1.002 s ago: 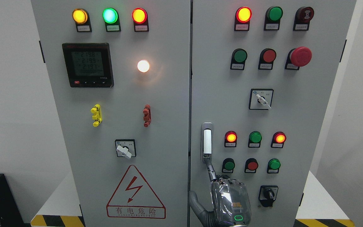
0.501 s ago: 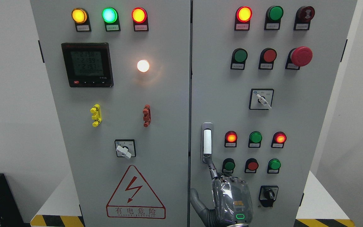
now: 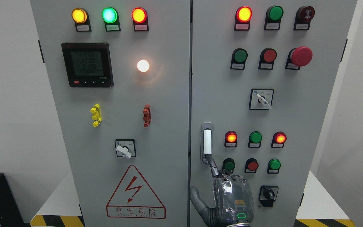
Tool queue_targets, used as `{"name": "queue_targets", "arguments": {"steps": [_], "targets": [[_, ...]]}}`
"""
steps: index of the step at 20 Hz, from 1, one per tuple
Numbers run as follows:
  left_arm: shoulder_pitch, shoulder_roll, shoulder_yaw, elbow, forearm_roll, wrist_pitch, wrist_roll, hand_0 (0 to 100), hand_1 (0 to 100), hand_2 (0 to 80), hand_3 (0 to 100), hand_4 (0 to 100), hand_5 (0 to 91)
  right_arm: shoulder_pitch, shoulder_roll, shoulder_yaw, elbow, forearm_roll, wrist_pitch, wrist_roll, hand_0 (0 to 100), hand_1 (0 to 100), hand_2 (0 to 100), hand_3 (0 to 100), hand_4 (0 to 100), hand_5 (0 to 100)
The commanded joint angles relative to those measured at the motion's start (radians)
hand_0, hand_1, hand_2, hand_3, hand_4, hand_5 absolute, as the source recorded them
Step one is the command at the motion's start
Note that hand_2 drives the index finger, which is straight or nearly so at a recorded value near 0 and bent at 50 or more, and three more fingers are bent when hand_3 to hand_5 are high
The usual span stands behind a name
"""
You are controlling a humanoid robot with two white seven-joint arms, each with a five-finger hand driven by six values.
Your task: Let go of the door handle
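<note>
The door handle [image 3: 207, 141] is a white upright lever in a grey recess at the left edge of the cabinet's right door [image 3: 295, 126]. My right hand [image 3: 224, 192] comes up from the bottom edge just below it, its back toward me. Its index finger [image 3: 212, 167] is stretched up, its tip at the handle's lower end. The thumb [image 3: 197, 198] is spread out to the left. The hand does not grasp the handle. Both doors look closed. The left arm is out of view.
Lit and unlit round buttons [image 3: 252, 165] and a black rotary switch [image 3: 268, 195] sit right of my hand. A red emergency stop [image 3: 302, 56] sticks out higher up. The left door [image 3: 169, 126] carries a meter [image 3: 87, 64] and a warning triangle [image 3: 135, 194].
My right hand has shifted slightly up and to the right, the index fingertip staying at the handle's lower end. The meter's digits have changed.
</note>
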Motion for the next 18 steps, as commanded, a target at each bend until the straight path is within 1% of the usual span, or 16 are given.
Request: {"name": "queue_targets", "arguments": {"steps": [1, 4, 5, 6, 7, 10, 11, 13, 15, 16, 17, 18], "targets": [[0.000, -0.001, 0.000, 0.000, 0.000, 0.001, -0.001, 0, 0, 4.1, 11, 1, 0.0, 0.006, 0.001, -0.005, -0.027, -0.003, 0.000, 0.001, 38, 28, 23, 74, 72, 74], [0.000, 0.001, 0.000, 0.000, 0.000, 0.001, 0.001, 0, 0, 4.2, 11, 0, 0.0, 0.012, 0.001, -0.015, -0.040, -0.004, -0.003, 0.002, 39, 29, 27, 74, 72, 73], [0.000, -0.001, 0.000, 0.000, 0.000, 0.000, -0.001, 0, 0, 4.2, 11, 0, 0.0, 0.014, 0.001, -0.025, -0.044, -0.009, -0.006, 0.004, 41, 29, 30, 75, 72, 73], [0.000, -0.001, 0.000, 0.000, 0.000, 0.000, -0.001, 0, 0, 4.2, 11, 0, 0.0, 0.014, 0.001, -0.026, -0.045, -0.018, -0.008, 0.004, 42, 29, 37, 76, 72, 73], [0.000, 0.001, 0.000, 0.000, 0.000, 0.000, -0.001, 0, 0, 4.2, 11, 0, 0.0, 0.014, 0.001, -0.026, -0.045, -0.026, -0.008, 0.006, 43, 29, 39, 76, 72, 73], [0.000, 0.001, 0.000, 0.000, 0.000, 0.001, -0.001, 0, 0, 4.2, 11, 0, 0.0, 0.014, 0.001, -0.038, -0.047, -0.032, -0.008, 0.012, 43, 31, 42, 79, 73, 72], [0.000, 0.001, 0.000, 0.000, 0.000, 0.001, -0.001, 0, 0, 4.1, 11, 0, 0.0, 0.014, 0.001, -0.043, -0.054, -0.032, -0.008, 0.013, 42, 32, 47, 82, 73, 72], [0.000, -0.001, 0.000, 0.000, 0.000, 0.001, -0.001, 0, 0, 4.2, 11, 0, 0.0, 0.014, 0.001, -0.045, -0.059, -0.032, -0.008, 0.015, 36, 33, 49, 85, 74, 72], [0.000, 0.001, 0.000, 0.000, 0.000, 0.001, -0.001, 0, 0, 4.1, 11, 0, 0.0, 0.012, 0.001, -0.052, -0.060, -0.032, -0.008, 0.016, 27, 32, 53, 87, 74, 71], [0.000, -0.001, 0.000, 0.000, 0.000, 0.001, -0.001, 0, 0, 4.1, 11, 0, 0.0, 0.012, 0.001, -0.057, -0.060, -0.032, -0.006, 0.016, 25, 32, 54, 88, 74, 71], [0.000, 0.001, 0.000, 0.000, 0.000, 0.000, -0.001, 0, 0, 4.1, 11, 0, 0.0, 0.009, 0.000, -0.058, -0.060, -0.032, -0.006, 0.016, 21, 32, 57, 89, 75, 71], [0.000, 0.001, 0.000, 0.000, 0.000, 0.001, -0.001, 0, 0, 4.1, 11, 0, 0.0, 0.007, 0.000, -0.058, -0.060, -0.032, -0.006, 0.016, 20, 32, 58, 90, 75, 71]]}}
